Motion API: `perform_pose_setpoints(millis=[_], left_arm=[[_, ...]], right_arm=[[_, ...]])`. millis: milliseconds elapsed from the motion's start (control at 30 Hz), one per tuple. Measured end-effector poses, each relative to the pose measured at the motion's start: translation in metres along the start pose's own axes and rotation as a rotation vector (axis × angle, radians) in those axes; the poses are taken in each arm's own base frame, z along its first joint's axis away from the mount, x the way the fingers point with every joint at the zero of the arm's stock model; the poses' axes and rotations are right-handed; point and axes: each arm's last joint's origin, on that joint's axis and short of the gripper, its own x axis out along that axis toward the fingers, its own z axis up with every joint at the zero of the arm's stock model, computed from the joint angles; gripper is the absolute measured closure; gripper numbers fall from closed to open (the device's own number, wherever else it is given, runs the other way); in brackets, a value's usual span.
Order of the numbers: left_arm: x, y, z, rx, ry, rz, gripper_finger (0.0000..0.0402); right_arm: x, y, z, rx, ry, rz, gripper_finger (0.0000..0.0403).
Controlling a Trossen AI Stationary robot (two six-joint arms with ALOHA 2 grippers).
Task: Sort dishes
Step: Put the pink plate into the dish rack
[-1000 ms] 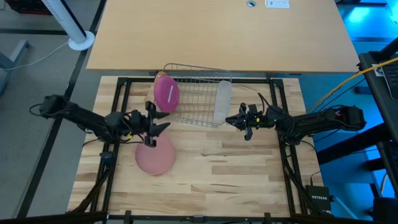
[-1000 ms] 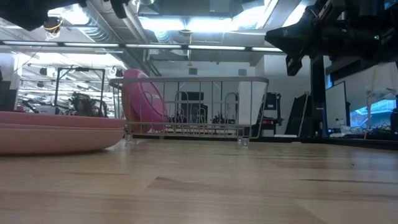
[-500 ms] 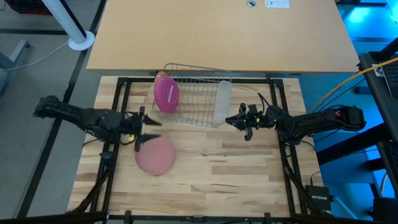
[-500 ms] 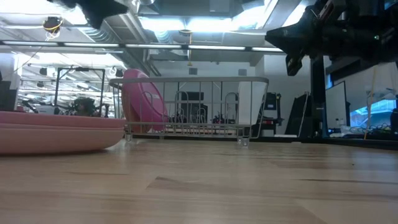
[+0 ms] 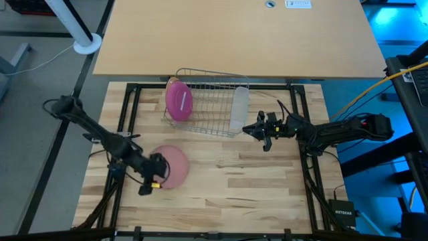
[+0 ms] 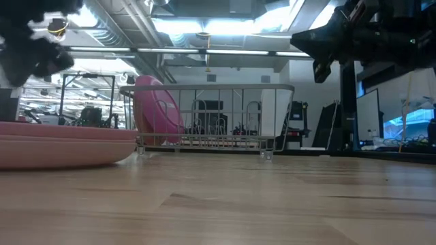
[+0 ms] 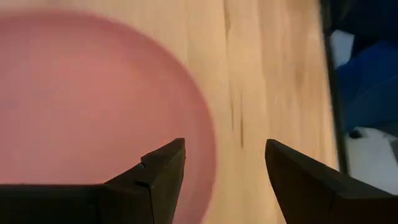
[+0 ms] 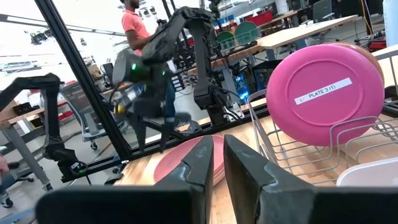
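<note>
A pale pink plate (image 5: 172,165) lies flat on the wooden table at the left. My left gripper (image 5: 154,177) hangs open over the plate's near-left rim (image 7: 208,143), tipped downward, one finger above the plate and one above bare wood. A magenta plate (image 5: 179,100) stands on edge in the left end of the wire rack (image 5: 210,100). A tan-orange plate (image 8: 377,55) stands on edge right behind it. My right gripper (image 5: 257,131) hovers shut to the right of the rack, roughly level and pointing toward it.
A long, narrow translucent bin stands in the rack's right end. Black frame rails (image 5: 127,120) border the table. Bare wood (image 5: 254,181) spreads across the middle and near right. A person (image 8: 130,18) stands in the room beyond.
My left gripper has swung from the far edge of the pale pink plate toward the table's near edge, sunk lower, and tipped from about level to pointing down at the plate's near-left rim. The plate has stayed where it was.
</note>
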Motion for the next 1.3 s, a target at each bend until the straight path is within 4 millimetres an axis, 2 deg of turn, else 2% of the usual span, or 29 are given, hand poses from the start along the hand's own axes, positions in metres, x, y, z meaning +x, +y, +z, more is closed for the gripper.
perform_pose_setpoints(millis=[133,300,933,1100,1300], left_arm=[[0.023,-0.009,-0.001,-0.017,0.057,-0.046,0.021],[0.038,-0.012,0.0,-0.023,0.066,-0.047,0.0228],[0.061,-0.005,-0.006,-0.08,0.107,0.084,0.0275],[0.057,-0.005,-0.005,-0.084,0.111,0.08,0.0316],[0.052,-0.01,0.001,-0.084,0.131,0.09,0.039]], right_arm=[[0.0,0.0,0.0,0.0,0.0,0.0,0.0358],[0.0,0.0,0.0,0.0,0.0,0.0,0.0358],[0.0,0.0,0.0,0.0,0.004,0.01,0.0358],[0.0,0.0,0.0,0.0,0.004,0.01,0.0358],[0.0,0.0,0.0,0.0,0.004,0.01,0.0358]])
